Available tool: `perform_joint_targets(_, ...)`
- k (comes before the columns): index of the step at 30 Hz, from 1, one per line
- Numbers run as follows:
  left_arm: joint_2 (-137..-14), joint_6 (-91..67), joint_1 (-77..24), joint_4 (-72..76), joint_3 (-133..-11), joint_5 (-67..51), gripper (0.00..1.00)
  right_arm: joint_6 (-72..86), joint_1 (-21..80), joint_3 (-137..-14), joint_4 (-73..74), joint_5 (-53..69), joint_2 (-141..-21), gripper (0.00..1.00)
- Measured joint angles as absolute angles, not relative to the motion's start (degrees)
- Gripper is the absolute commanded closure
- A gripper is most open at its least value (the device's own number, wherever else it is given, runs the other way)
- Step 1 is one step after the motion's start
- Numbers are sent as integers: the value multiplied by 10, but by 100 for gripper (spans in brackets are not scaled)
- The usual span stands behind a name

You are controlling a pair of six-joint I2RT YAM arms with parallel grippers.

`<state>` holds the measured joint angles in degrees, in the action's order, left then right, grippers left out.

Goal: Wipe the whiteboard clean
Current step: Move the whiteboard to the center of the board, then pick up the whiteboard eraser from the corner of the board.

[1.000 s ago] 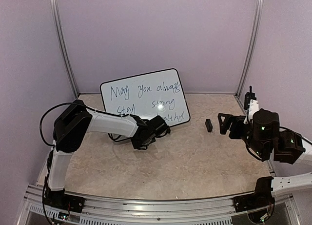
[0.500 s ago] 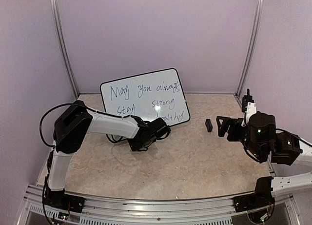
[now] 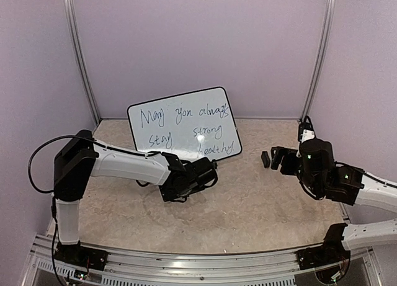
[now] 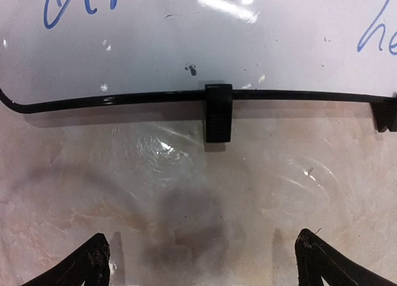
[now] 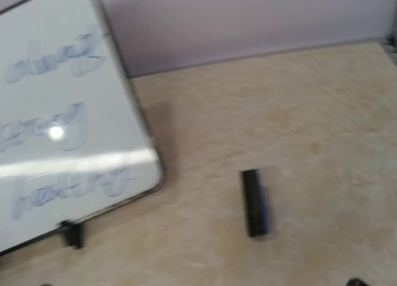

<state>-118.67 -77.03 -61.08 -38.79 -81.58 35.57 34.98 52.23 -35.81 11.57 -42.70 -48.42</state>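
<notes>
The whiteboard (image 3: 183, 123) leans upright at the back of the table, with dark handwriting across it. My left gripper (image 3: 211, 172) is low on the table just in front of the board's lower right edge. In the left wrist view the left gripper (image 4: 201, 268) is open, with bare table between its fingertips (image 4: 93, 264). Ahead of it are the board's black rim and a stand foot (image 4: 218, 112). My right gripper (image 3: 275, 160) stands open beside the small black-and-blue eraser (image 3: 265, 159), a little to its right, not touching it. The right wrist view shows the eraser (image 5: 254, 202) lying flat and the whiteboard (image 5: 62, 131) at left.
Lilac walls close in the table on three sides, with metal posts (image 3: 319, 56) at the back corners. A black cable (image 3: 37, 162) loops out to the left of the left arm. The marbled tabletop (image 3: 248, 205) stretches between the two arms.
My left gripper has opened and drawn back a little from the board's lower edge. The right arm has moved left, closer to the eraser. The board has not moved.
</notes>
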Motion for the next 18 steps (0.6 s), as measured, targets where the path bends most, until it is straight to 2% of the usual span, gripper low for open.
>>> perform_joint_targets(8, -1063, -706, -642, -373, -769, 361, 1, 348, 352, -368, 89, -298, -627, 2)
perform_joint_targets(18, -910, -572, -685, -250, -647, 397, 1, 304, 254, -399, 17, -143, -754, 13)
